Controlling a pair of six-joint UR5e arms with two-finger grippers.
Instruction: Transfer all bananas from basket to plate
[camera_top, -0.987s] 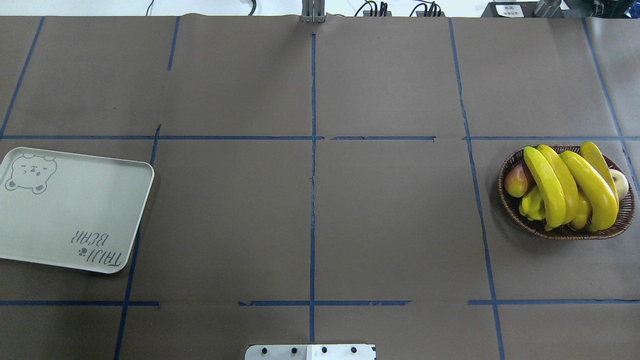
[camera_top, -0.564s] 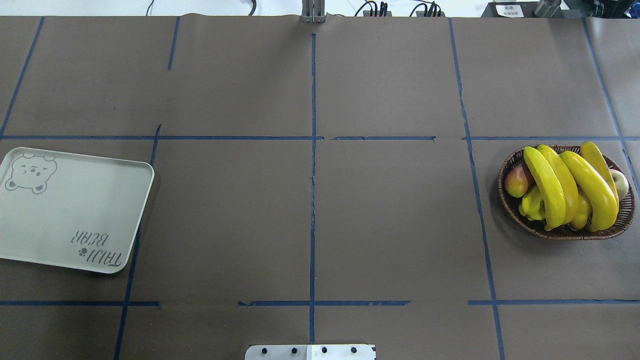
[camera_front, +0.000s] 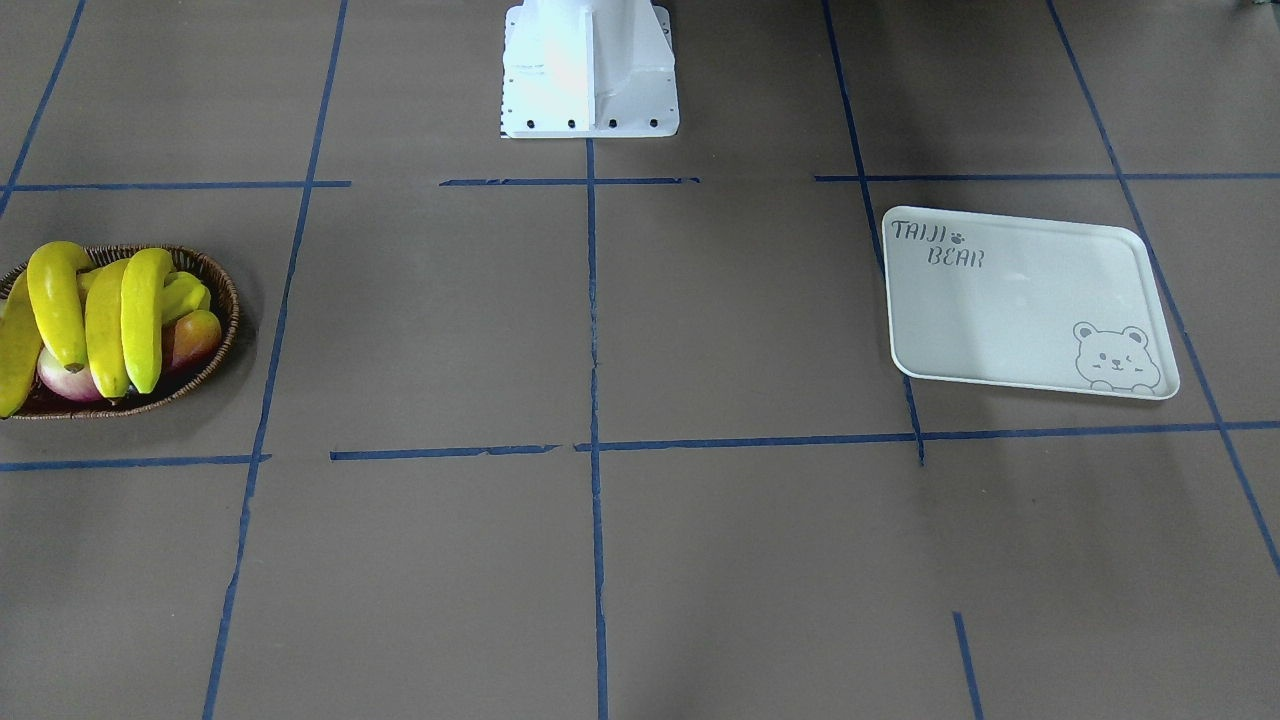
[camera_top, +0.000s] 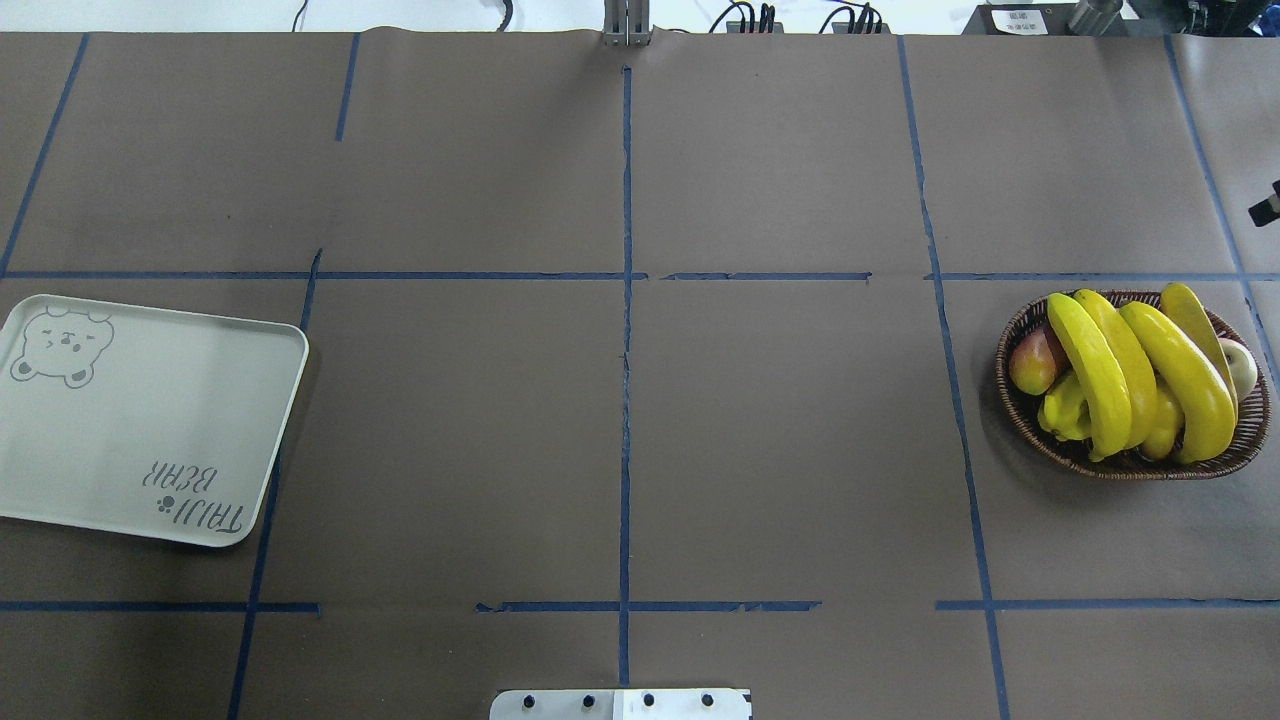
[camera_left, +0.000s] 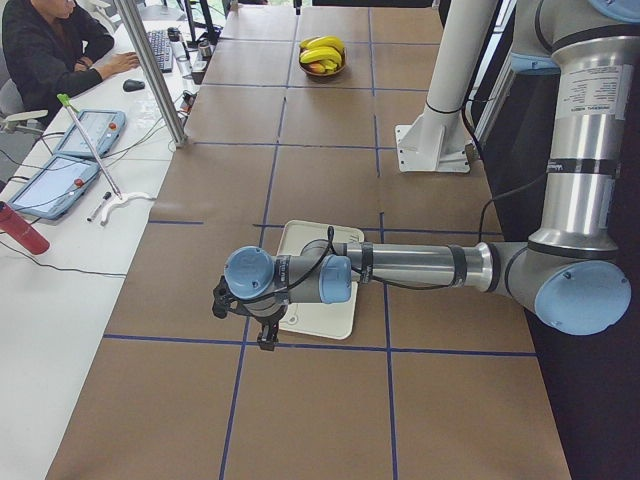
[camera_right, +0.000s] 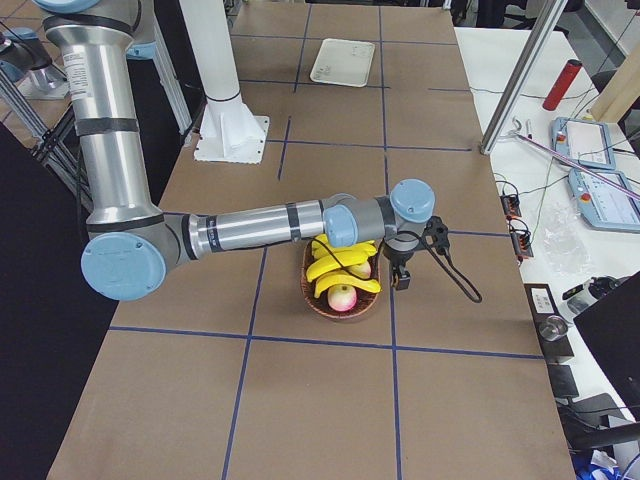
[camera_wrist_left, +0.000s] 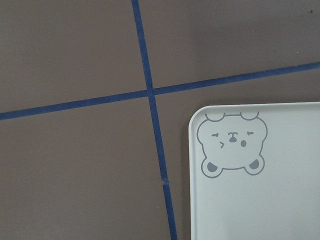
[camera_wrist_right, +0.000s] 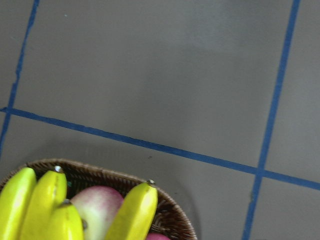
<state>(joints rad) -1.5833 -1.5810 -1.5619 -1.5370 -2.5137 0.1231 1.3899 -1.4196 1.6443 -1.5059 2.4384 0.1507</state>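
**me:** Over in the basket (camera_top: 1010, 405), four bananas (camera_top: 1140, 370) lie piled on other fruit (camera_top: 1033, 360), plate (camera_top: 150, 420) well apart. Right gripper (camera_right: 400, 277) hovers beside them, left gripper (camera_left: 264, 334) by the plate (both are holding nothing; I can't tell if either's open).

**reply:** Pinch one and its neighbours could roll out.

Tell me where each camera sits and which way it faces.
Front-facing: across the table, facing the robot; base shows.
Overhead: behind the robot, looking forward, down; base edge.
Left: table's left end; left arm by plate.
Right: table's right end; right arm by basket.
Left wrist: down onto plate corner; no body.
Right wrist: down onto basket's bananas; no body.
Shared: overhead and front-facing both show plate, basket.
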